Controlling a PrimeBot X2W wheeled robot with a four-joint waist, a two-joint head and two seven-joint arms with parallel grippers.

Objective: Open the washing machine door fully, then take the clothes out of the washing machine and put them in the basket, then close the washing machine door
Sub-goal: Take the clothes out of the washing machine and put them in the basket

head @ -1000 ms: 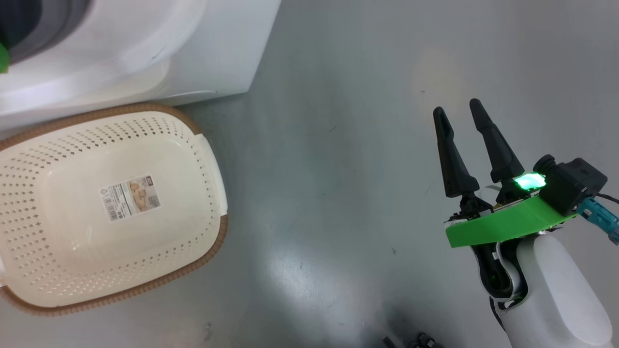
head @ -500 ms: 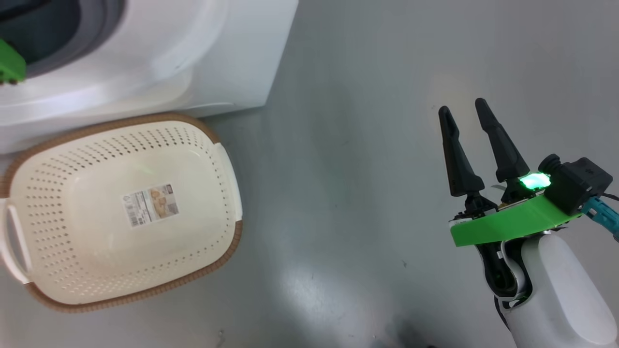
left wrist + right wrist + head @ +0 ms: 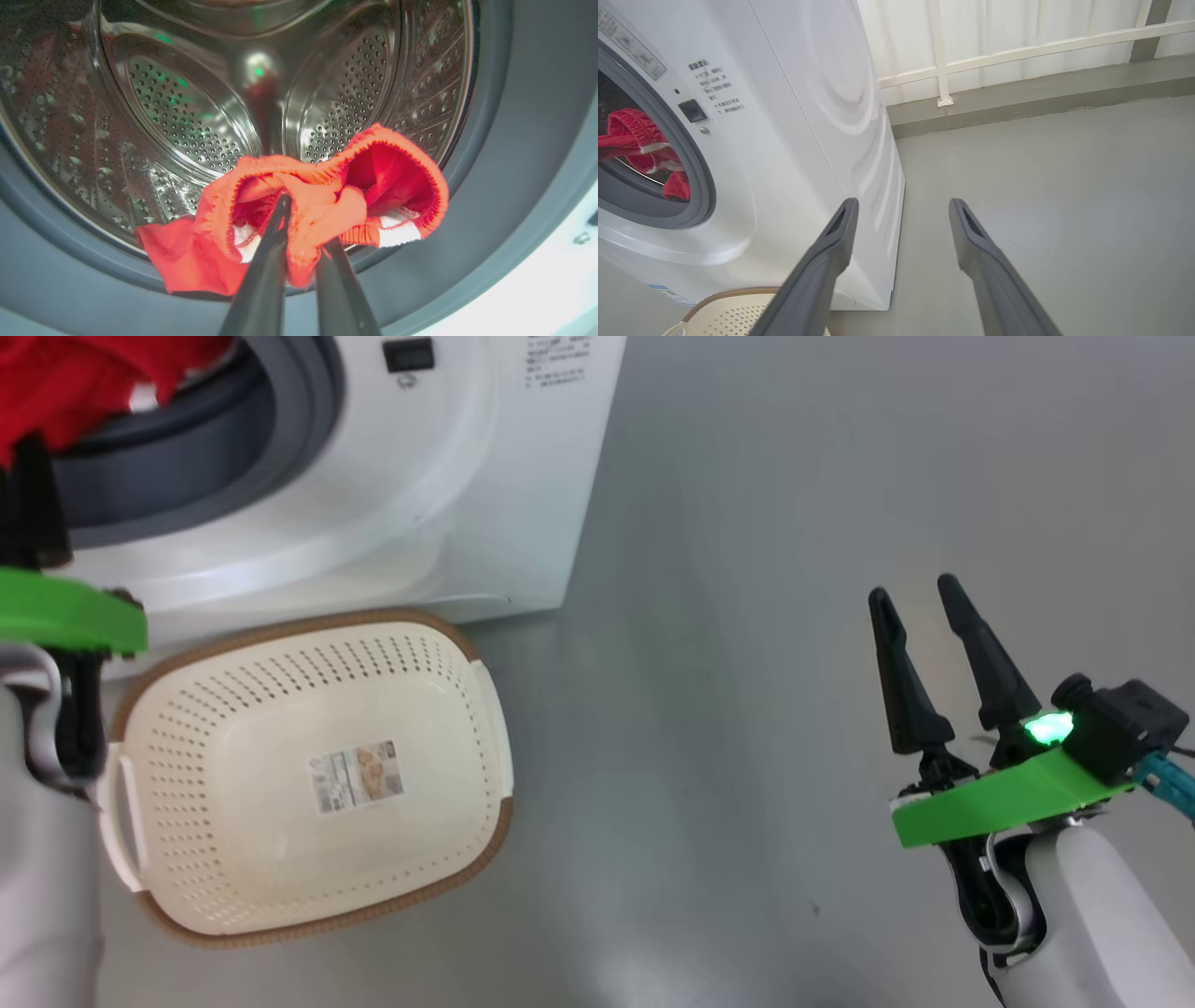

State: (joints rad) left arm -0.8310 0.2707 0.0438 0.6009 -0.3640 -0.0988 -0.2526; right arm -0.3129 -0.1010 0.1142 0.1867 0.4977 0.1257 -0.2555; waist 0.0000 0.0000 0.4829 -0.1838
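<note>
Left tool [image 3: 303, 224] clenching clothes [image 3: 392, 172] at washing machine [image 3: 467, 476] mouth; right tool [image 3: 913, 588] hanging released, fingers apart, over floor [image 3: 728, 616]

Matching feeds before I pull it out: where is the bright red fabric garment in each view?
Head view: bright red fabric garment in the top left corner.
Left wrist view: garment at centre, pinched in the left end effector.
Right wrist view: garment at the left edge.
Shared landmark: grey rubber gasket ring.
</note>
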